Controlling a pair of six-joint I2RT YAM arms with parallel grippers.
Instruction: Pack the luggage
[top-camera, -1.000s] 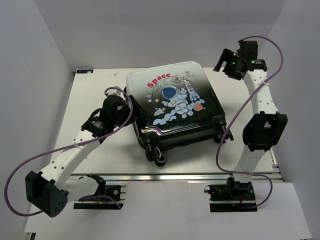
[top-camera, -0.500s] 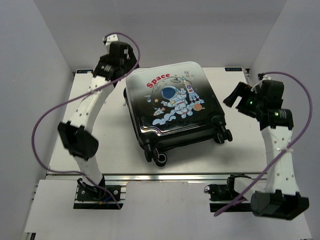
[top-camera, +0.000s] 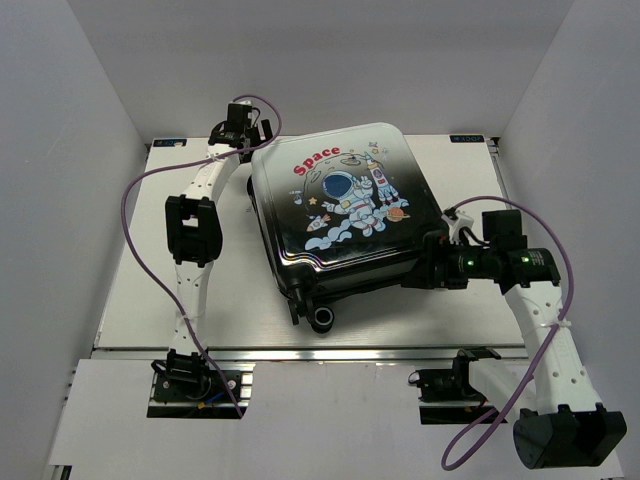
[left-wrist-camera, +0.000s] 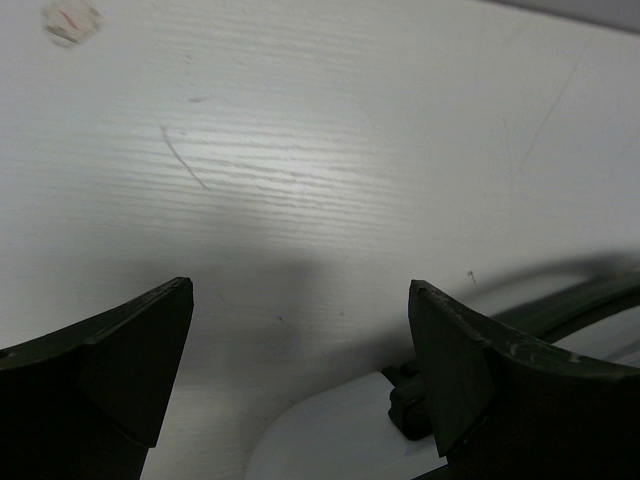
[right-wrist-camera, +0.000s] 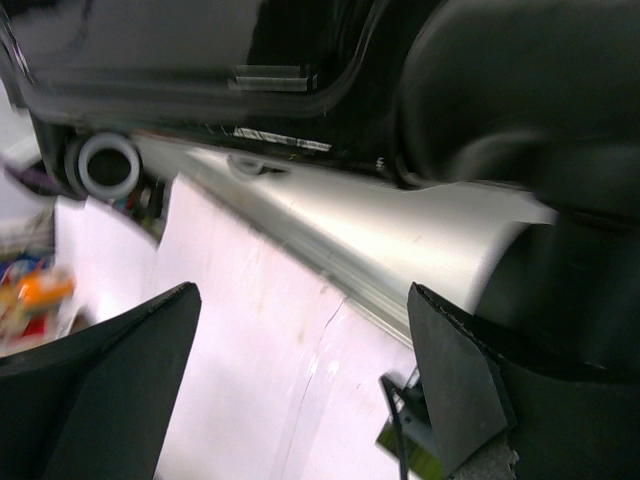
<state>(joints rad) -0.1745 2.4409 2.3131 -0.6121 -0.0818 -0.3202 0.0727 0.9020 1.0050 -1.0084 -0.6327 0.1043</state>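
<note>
Luggage: the luggage (top-camera: 340, 215) lies shut and flat in the middle of the table (top-camera: 150, 290), print side up, turned a little, with its wheeled end toward the near edge.
Left edge: the left gripper (left-wrist-camera: 300, 290) is low at the case's far left corner, its fingers spread wide with the pale corner and bare tabletop between them.
Right edge: the right gripper (right-wrist-camera: 303, 290) is at the near right corner by the wheels, jaws wide and holding nothing (touching or not, I cannot tell).
Open room: there is broad bare table to the left and a narrower strip to the right.
Surface and room: the tabletop is white and faintly scratched, with white walls (top-camera: 60, 150) on three sides and a metal rail (top-camera: 330, 352) along the near edge.
Views: the left wrist camera shows the shell's pale rounded corner. The right wrist camera shows the glossy black edge and one wheel (right-wrist-camera: 105, 165), blurred. Only the overhead view shows the astronaut print.
</note>
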